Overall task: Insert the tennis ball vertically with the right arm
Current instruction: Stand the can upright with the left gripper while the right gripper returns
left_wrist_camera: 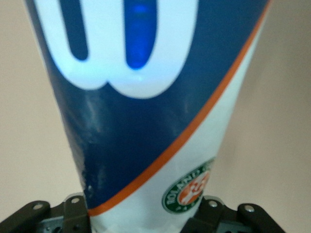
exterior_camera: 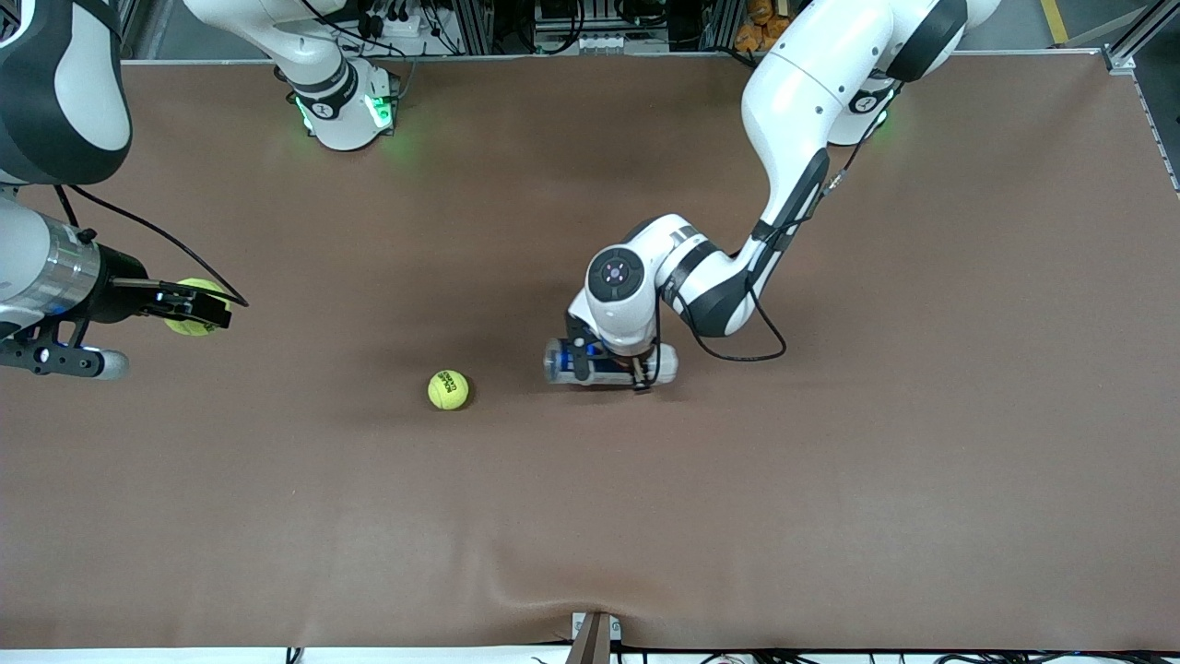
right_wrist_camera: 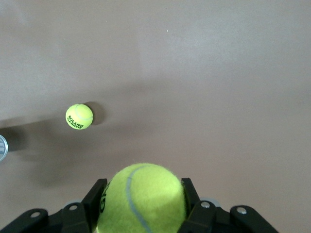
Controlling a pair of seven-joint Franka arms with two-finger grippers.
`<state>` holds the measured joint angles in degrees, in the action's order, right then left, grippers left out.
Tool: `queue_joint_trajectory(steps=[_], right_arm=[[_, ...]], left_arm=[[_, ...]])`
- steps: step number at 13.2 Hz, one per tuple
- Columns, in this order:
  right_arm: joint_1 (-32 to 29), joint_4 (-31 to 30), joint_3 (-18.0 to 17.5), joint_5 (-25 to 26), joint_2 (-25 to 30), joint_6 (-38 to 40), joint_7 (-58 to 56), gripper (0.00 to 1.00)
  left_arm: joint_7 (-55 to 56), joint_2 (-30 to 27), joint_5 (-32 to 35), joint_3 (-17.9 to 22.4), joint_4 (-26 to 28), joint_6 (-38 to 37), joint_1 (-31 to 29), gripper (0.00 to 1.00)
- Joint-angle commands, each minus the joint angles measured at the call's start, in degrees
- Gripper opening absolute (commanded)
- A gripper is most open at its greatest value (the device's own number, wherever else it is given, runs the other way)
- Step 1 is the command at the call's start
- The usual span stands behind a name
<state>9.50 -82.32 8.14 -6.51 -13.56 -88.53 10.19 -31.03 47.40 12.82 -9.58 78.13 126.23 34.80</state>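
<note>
Your left gripper (exterior_camera: pixel 613 369) clamps the ball tube (exterior_camera: pixel 610 361) lying on its side mid-table, its contents unreadable and its middle hidden by the wrist; only the left wrist view shows its label clearly. Your right gripper (exterior_camera: pixel 198 307) grips a tennis ball (exterior_camera: pixel 192 307) high above the table; a second ball (exterior_camera: pixel 448 389) rests beside the tube.

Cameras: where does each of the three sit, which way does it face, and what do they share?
Front view: high across the table, facing both bases; shows both arms, the loose tennis ball and the ball can lying flat.
Left wrist view: on the left arm, looking along the can clamped in the left gripper.
Right wrist view: on the right arm, looking down past the right gripper and its held tennis ball.
Shared: front and right wrist views both show the loose ball.
</note>
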Motion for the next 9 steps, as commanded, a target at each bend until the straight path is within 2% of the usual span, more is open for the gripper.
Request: queue_joint_trajectory(steps=[1,5,9], right_arm=[[-0.5,0.6,-0.7,0.6,-0.1,0.3,-0.3,0.0],[-0.5,0.6,-0.7,0.6,-0.1,0.4,-0.2,0.0],[-0.4,0.6,-0.7,0.6,-0.1,0.3,-0.1,0.0]], left_arm=[[1.8,-0.5,-4.5,-0.3,0.8,10.5,0.4,0.69],[3.1,2.2,-7.5,-0.3,1.2,31.7,1.6,0.68],[3.3,7.3,-16.4,-0.3,1.3,51.2,4.9,0.68]])
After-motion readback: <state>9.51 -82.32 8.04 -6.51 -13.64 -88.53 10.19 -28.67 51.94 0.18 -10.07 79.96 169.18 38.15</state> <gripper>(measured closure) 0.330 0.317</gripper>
